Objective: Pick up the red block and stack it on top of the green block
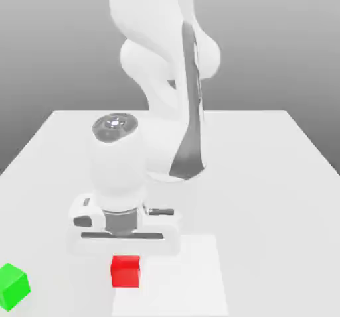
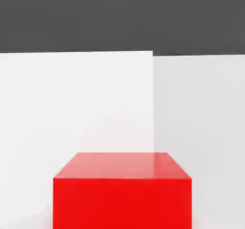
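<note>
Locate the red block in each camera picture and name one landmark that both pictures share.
Exterior view: the small red cube sits low in the picture, right under the robot's white hand, on a brighter white square patch of the table; the green cube lies apart, toward that view's left.
Hand view: the red cube looms close in the foreground.
Shared landmark: the brighter white patch.

Red block (image 1: 125,271), green block (image 1: 13,286) apart.
</note>
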